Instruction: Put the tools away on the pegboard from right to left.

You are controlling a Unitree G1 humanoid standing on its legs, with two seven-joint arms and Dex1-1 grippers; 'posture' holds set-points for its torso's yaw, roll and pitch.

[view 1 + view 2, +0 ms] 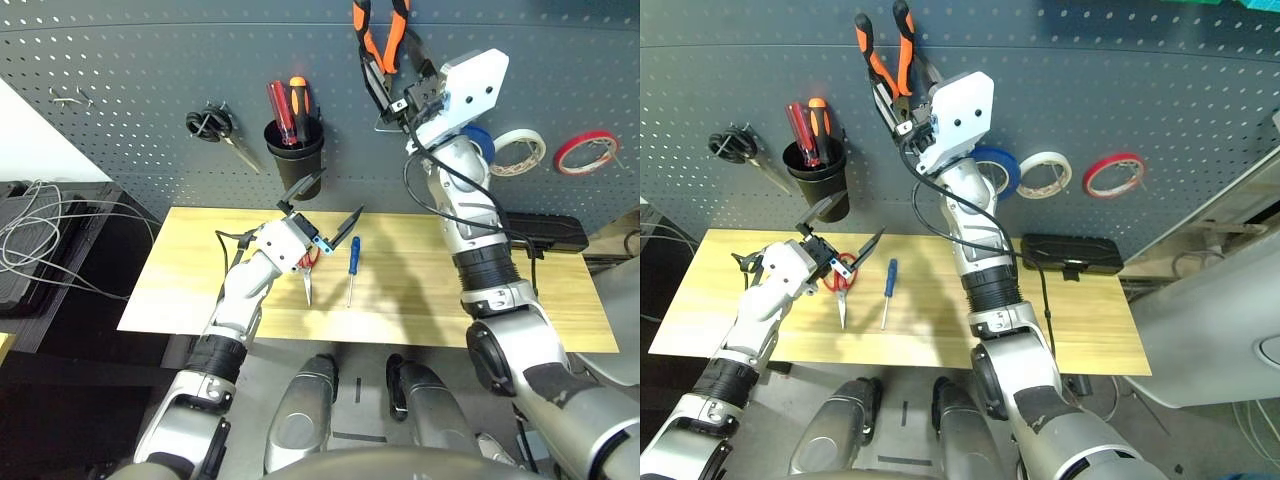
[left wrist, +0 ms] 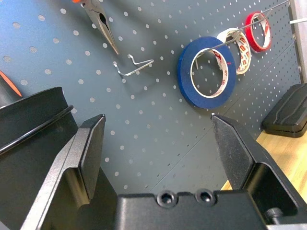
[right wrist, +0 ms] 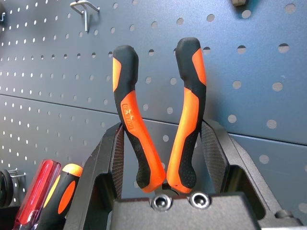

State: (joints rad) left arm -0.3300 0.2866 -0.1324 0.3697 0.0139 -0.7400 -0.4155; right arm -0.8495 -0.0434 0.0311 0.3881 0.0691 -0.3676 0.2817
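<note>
Holding one pliers (image 3: 158,120), three tape rings (image 1: 520,150)

No text can be read. The pliers (image 3: 158,115) bear a small embossed mark on one handle, too fine to make out.

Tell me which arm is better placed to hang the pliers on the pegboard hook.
Right. The right gripper already holds the pliers handles-up against the pegboard, near the wire hook. The left gripper hangs open over the table.
</note>
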